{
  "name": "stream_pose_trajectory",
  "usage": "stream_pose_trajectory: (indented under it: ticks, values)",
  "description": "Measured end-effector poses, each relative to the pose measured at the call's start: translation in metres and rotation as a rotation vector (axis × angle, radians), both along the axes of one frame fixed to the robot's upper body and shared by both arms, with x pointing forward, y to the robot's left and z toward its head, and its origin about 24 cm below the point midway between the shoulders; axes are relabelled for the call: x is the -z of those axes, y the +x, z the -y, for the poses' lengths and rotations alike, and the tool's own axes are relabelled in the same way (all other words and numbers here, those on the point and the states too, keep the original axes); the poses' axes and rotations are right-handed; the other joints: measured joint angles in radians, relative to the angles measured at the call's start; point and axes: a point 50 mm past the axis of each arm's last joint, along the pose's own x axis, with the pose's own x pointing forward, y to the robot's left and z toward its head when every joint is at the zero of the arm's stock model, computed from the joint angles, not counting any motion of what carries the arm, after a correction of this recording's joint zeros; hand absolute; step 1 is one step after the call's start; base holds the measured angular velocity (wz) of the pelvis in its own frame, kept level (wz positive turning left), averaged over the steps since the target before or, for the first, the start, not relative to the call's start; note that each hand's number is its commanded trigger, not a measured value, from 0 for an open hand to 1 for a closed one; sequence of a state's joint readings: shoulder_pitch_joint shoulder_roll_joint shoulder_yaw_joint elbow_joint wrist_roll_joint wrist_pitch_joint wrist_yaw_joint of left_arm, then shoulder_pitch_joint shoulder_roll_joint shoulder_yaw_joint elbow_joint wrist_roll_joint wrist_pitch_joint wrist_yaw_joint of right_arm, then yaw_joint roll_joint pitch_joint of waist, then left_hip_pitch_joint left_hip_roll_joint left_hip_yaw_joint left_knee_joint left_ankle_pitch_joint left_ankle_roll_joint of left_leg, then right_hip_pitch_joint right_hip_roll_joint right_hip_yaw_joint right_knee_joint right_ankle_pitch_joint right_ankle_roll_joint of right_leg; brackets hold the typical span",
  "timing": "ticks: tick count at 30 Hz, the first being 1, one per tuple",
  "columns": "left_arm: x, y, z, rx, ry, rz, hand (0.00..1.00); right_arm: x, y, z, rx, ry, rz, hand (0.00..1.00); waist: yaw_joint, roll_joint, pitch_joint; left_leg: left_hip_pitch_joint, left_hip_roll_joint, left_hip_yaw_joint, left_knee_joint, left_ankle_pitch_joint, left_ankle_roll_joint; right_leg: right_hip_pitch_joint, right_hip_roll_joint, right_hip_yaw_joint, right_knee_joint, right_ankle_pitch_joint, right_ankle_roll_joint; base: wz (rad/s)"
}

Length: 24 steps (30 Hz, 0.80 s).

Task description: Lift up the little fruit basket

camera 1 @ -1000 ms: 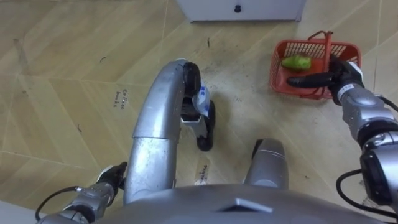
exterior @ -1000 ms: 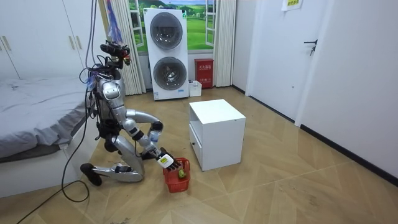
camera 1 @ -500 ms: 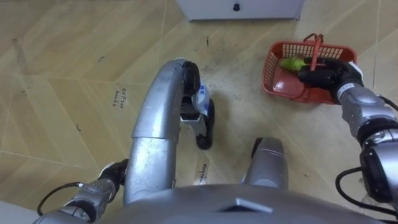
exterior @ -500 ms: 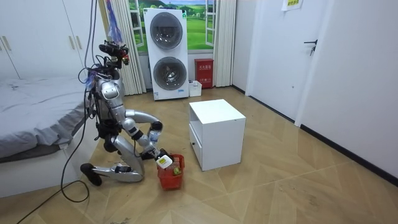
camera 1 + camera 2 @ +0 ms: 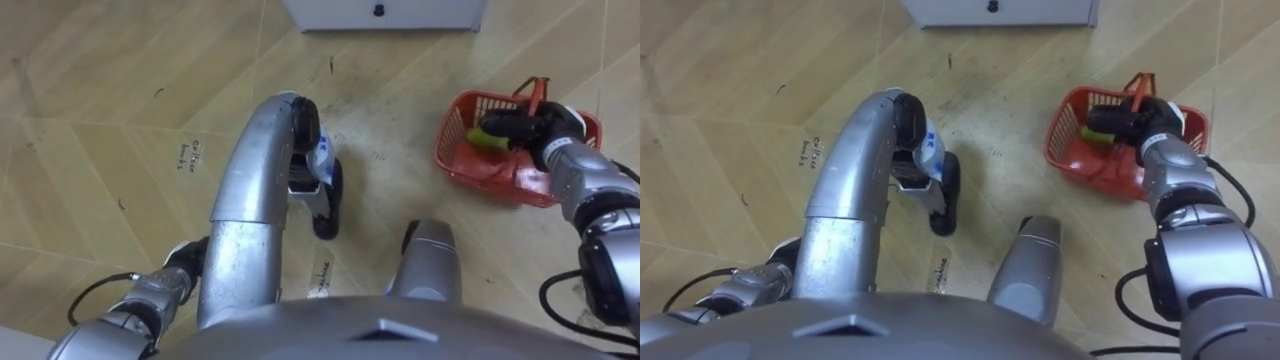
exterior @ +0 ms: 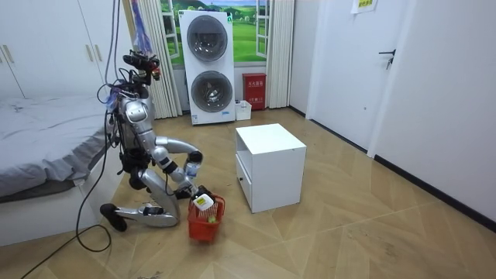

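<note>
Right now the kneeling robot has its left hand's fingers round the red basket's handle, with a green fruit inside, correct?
No: it is the right hand whose fingers curl round the handle of the red basket, as the left eye view shows. The robot does kneel, and the green fruit is inside.

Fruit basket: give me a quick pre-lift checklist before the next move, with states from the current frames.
1. Right hand curled round the handle of the fruit basket: ok.
2. Green fruit inside the basket: ok.
3. Basket bottom off the floor: cannot tell.
4. Basket apart from the white cabinet: ok.
5. Left hand low on the robot's left, well away from the basket: ok.
6. Basket hanging level: not ok; it looks tilted in the room view.
</note>
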State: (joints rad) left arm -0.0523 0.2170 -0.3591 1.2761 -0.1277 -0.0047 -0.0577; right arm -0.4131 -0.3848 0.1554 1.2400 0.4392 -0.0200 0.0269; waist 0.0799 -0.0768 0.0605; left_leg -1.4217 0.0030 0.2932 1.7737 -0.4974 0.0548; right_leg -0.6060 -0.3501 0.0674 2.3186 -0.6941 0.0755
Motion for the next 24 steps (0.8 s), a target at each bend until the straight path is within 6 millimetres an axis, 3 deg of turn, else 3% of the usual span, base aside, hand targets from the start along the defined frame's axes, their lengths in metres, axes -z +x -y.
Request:
stream_pose_trajectory:
  ticks: [8, 10, 14, 19, 24]
  values:
    - [-0.001, 0.004, -0.001, -0.001, 0.007, -0.002, 0.00, 0.003, -0.002, -0.002, -0.012, -0.005, -0.016, 1.00, -0.012, -0.022, 0.0038, 0.006, -0.003, -0.010, 0.008, 0.000, 0.000, 0.016, 0.007, -0.003, 0.000, 0.000, 0.000, 0.00]
    - [-0.001, 0.004, -0.003, -0.006, 0.013, -0.010, 0.00, 0.003, -0.001, -0.003, -0.014, -0.002, -0.015, 1.00, -0.024, -0.025, 0.0053, 0.007, -0.018, -0.027, 0.016, -0.001, 0.000, 0.032, 0.014, -0.008, -0.003, 0.000, 0.000, -0.05]
    - [-0.003, 0.011, -0.007, -0.051, 0.009, 0.019, 0.00, 0.000, 0.003, -0.006, -0.041, -0.009, -0.002, 1.00, -0.023, -0.028, 0.0056, 0.014, -0.022, -0.057, 0.038, -0.008, -0.005, 0.055, 0.032, -0.005, -0.002, 0.000, 0.000, -0.15]
    - [-0.007, 0.016, -0.013, -0.065, 0.021, 0.051, 0.00, -0.018, 0.025, -0.020, -0.103, 0.019, 0.103, 1.00, -0.031, -0.050, 0.0055, 0.047, -0.053, -0.107, 0.069, -0.041, -0.018, 0.109, 0.054, -0.003, -0.013, 0.001, -0.001, -0.17]
    - [-0.008, 0.019, -0.017, -0.104, 0.025, 0.070, 0.00, -0.041, 0.043, -0.026, -0.129, 0.030, 0.226, 1.00, -0.068, -0.056, 0.0000, 0.073, -0.068, -0.105, 0.085, -0.068, 0.006, 0.158, 0.043, -0.014, -0.043, 0.003, -0.002, 0.01]
